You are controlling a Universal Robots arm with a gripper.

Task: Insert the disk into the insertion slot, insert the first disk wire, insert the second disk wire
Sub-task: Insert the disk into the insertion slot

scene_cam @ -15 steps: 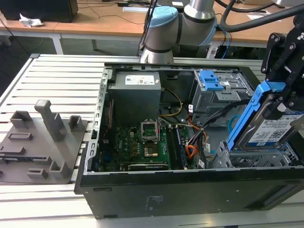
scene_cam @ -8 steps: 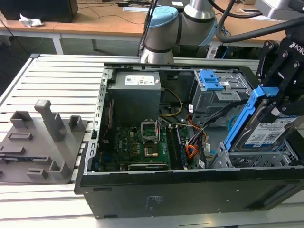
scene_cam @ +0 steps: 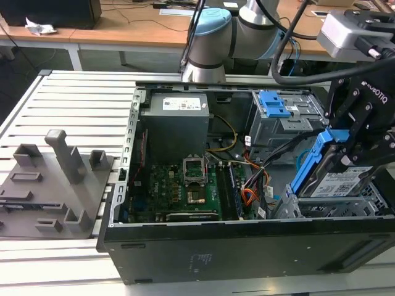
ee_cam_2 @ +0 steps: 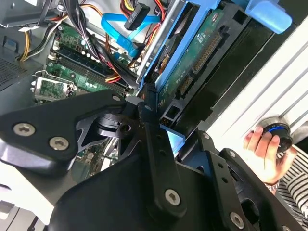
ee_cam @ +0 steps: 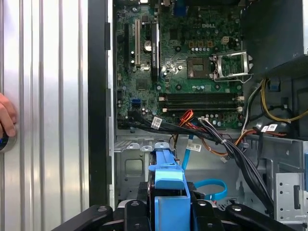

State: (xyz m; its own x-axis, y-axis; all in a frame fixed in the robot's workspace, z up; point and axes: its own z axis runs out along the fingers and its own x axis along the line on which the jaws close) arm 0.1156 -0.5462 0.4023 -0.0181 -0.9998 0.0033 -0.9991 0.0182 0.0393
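Your gripper (scene_cam: 347, 154): clamped on the disk (scene_cam: 334, 182), held tilted over the insertion slot (scene_cam: 296, 207) at the exterior view's right end of the open computer case (scene_cam: 247, 250).

The arm (scene_cam: 210, 37) reaches down, its tool (scene_cam: 347, 154) clamped on the disk (scene_cam: 343, 182)

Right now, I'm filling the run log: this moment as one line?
pincer: shut on the disk | pose: tilted, over insertion slot | seated: not yet
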